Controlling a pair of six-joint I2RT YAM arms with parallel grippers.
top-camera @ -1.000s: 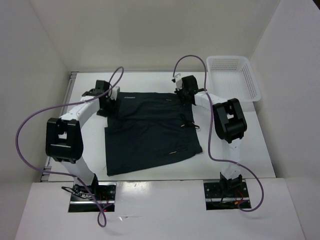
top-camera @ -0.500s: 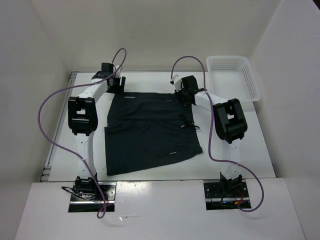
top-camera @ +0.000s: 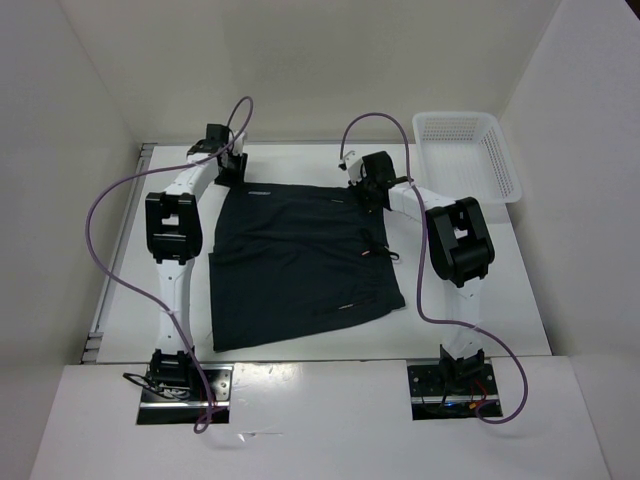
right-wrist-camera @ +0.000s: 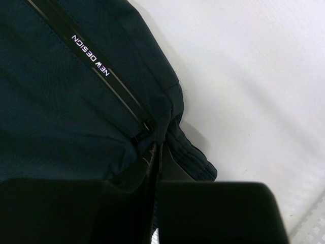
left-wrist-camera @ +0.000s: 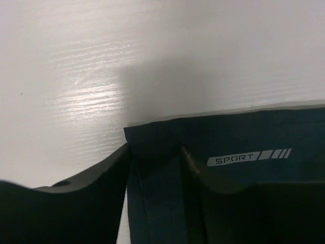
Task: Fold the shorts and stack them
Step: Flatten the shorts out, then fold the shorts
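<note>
The shorts (top-camera: 300,260) lie flat in the middle of the worktop (top-camera: 394,286), their far edge running 9 to 3 o'clock. The right pincer (top-camera: 368,188) is pinched tight on the 1 o'clock corner. The left pincer (top-camera: 228,172) stands half-wide astride the 11 o'clock corner, not yet clamped. Both corners probably get drawn toward 6.

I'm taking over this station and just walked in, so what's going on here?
Two robot arms are working on a pair of dark shorts spread flat on the table. The right gripper is shut on the shorts' far right corner. The left gripper is open, its fingers straddling the far left corner. No fold is made yet. A white basket stands at the far right.
</note>
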